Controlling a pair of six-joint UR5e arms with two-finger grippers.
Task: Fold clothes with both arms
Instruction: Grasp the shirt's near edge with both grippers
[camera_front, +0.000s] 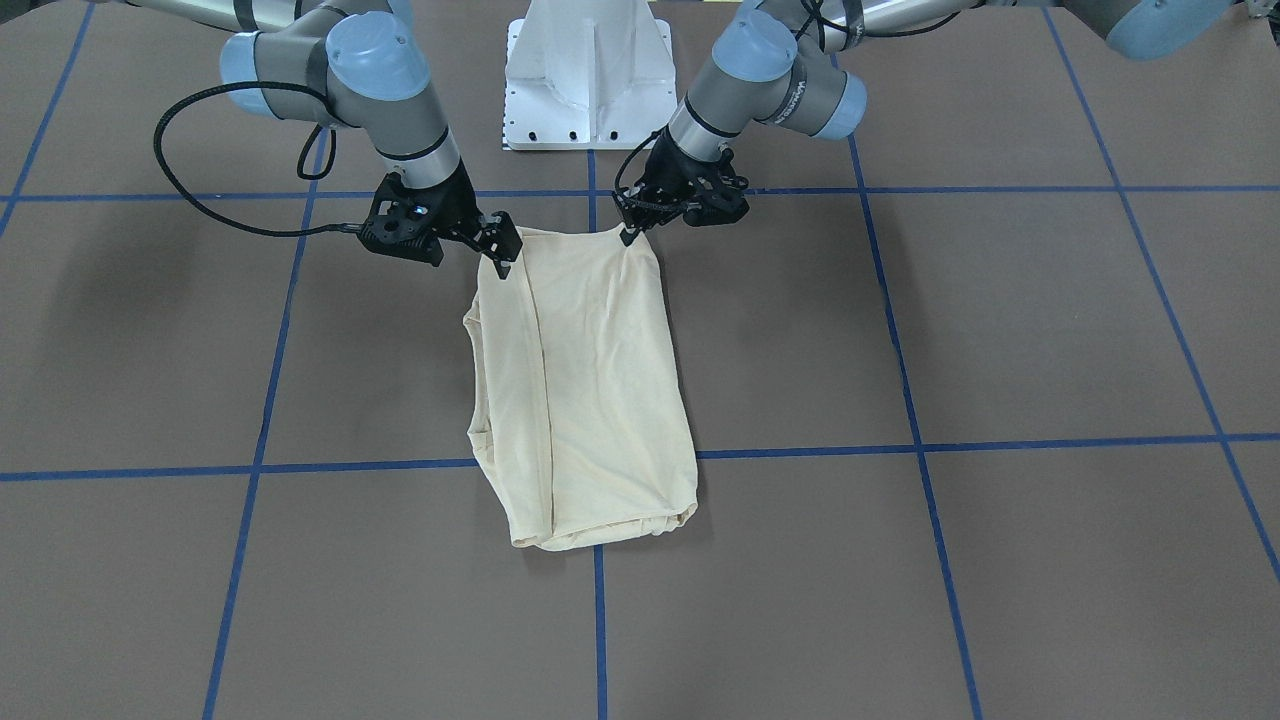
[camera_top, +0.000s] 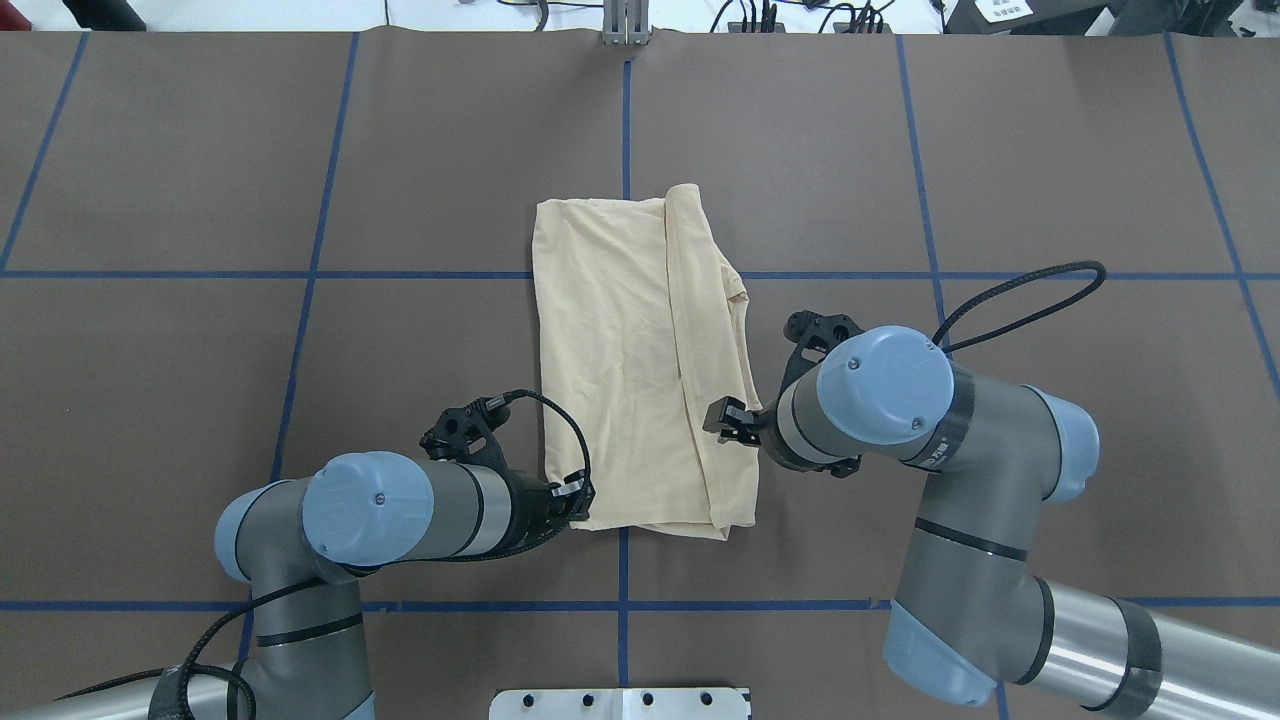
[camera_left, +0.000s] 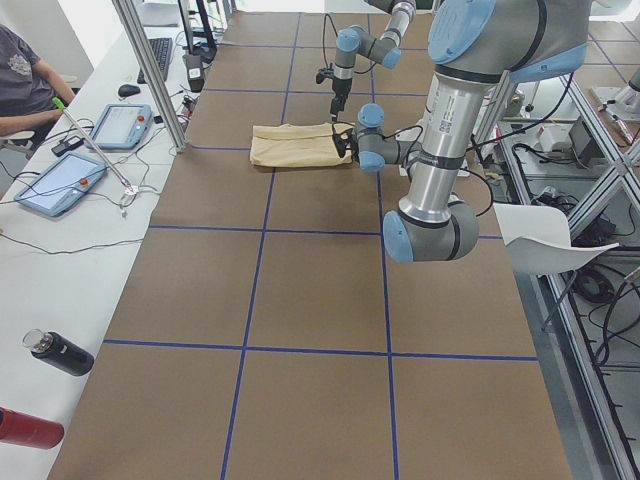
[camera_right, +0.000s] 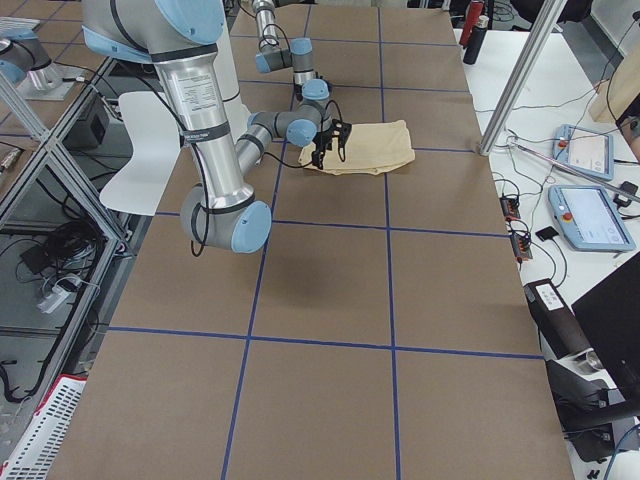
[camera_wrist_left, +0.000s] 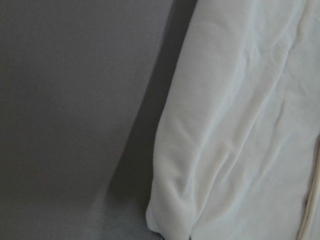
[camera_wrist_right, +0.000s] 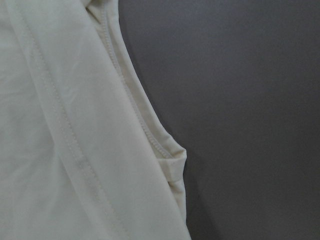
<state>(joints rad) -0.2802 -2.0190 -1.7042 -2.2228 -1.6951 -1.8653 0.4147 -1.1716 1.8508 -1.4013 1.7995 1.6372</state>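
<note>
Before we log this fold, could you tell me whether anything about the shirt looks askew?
Yes: the T-shirt is folded into a long strip, but its edge on the robot's right is uneven. A seamed flap bulges out past the fold line, so that side is not straight. Nothing looks damaged.

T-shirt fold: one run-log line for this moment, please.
T-shirt: folded into long strip on table | left gripper: at robot-side left corner, gripping it | right gripper: at right edge, grip unclear
</note>
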